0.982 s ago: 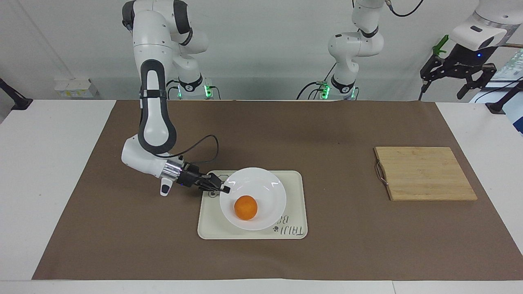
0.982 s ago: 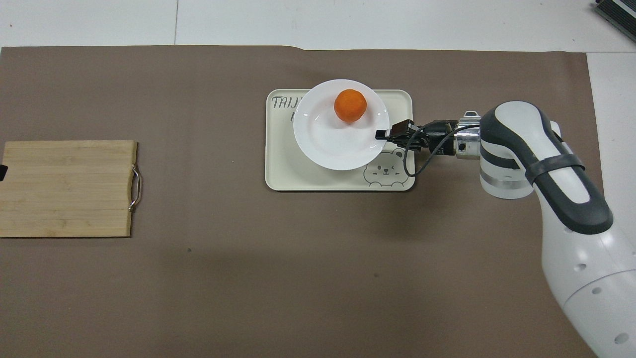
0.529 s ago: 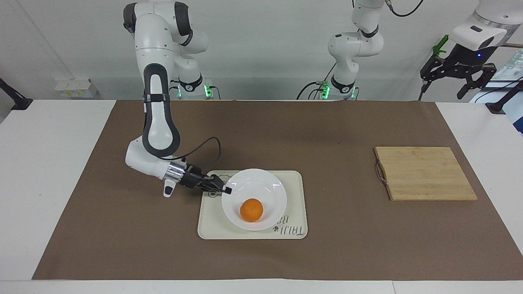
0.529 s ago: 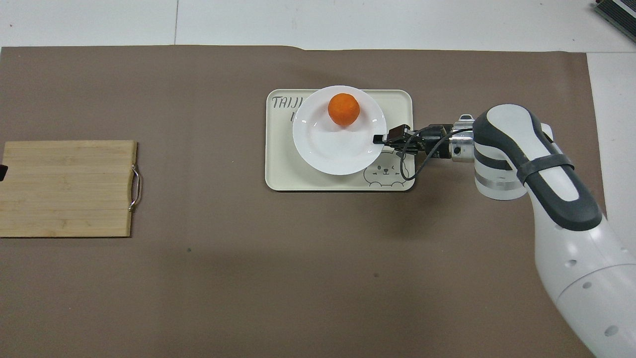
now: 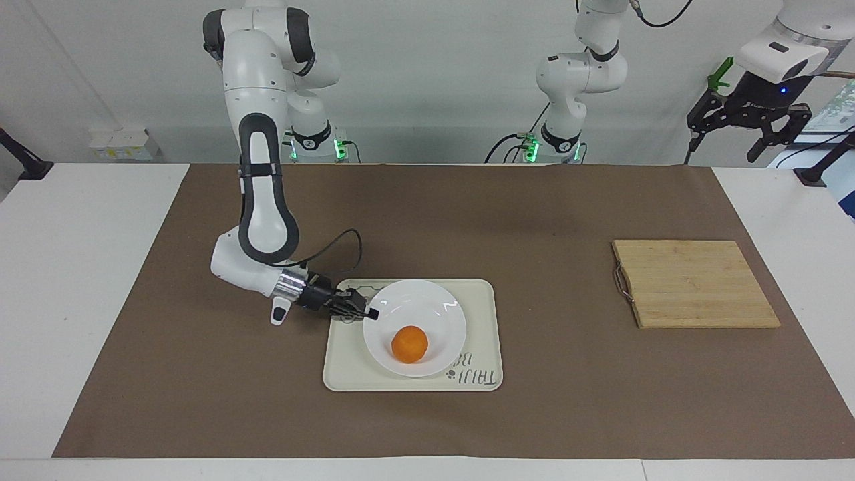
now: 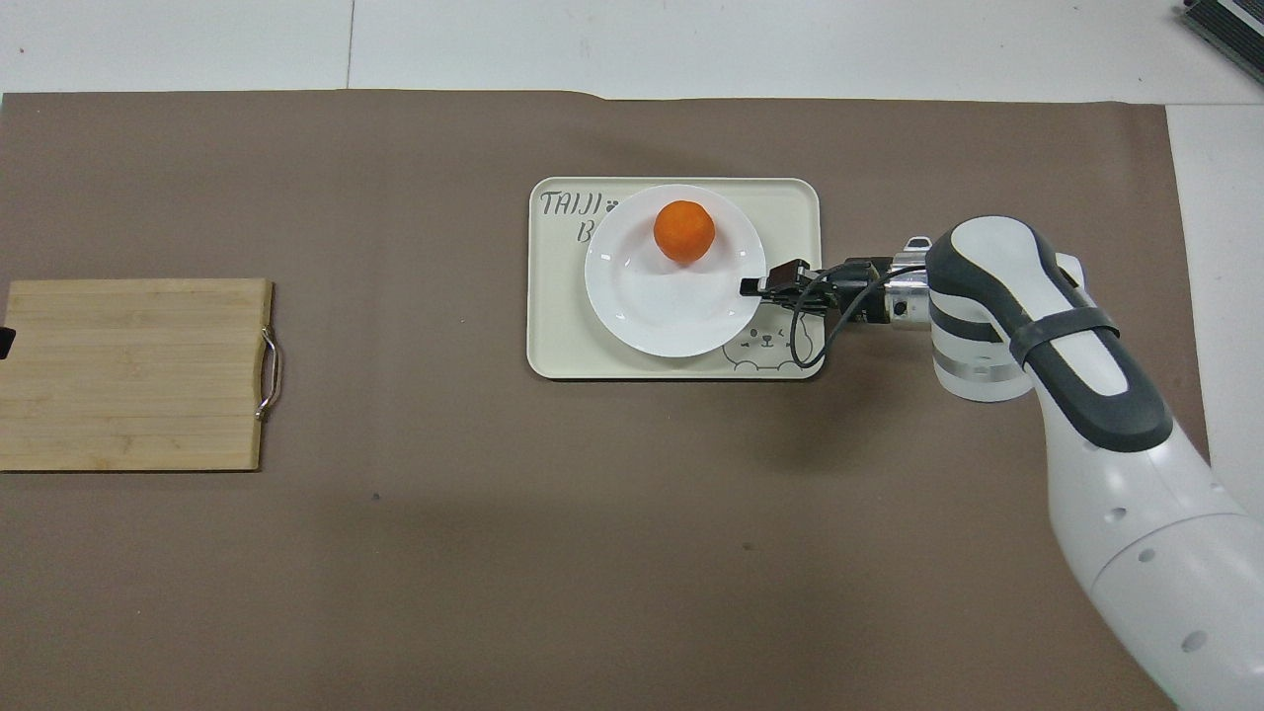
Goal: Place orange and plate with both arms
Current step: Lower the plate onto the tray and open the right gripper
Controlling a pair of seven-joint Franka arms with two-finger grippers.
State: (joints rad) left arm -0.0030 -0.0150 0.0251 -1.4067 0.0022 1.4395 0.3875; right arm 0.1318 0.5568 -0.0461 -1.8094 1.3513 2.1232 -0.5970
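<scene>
The white plate (image 5: pixel 431 306) (image 6: pixel 660 308) lies over the cream tray (image 5: pixel 478 298) (image 6: pixel 553 341) and looks nearly level. The orange (image 5: pixel 409 344) (image 6: pixel 683 231) sits in the plate, toward its rim farther from the robots. My right gripper (image 5: pixel 370 312) (image 6: pixel 752 286) reaches in low from the right arm's end of the table, shut on the plate's rim. My left gripper (image 5: pixel 726 141) hangs open and empty, high over the left arm's end of the table, where that arm waits.
A bamboo cutting board (image 5: pixel 695 284) (image 6: pixel 133 373) with a metal handle lies on the brown mat (image 5: pixel 534 220) toward the left arm's end. The tray has a bear drawing and lettering.
The right gripper has lowered the plate onto the tray and levelled it. The orange rolled a little in the plate. The left arm has not moved.
</scene>
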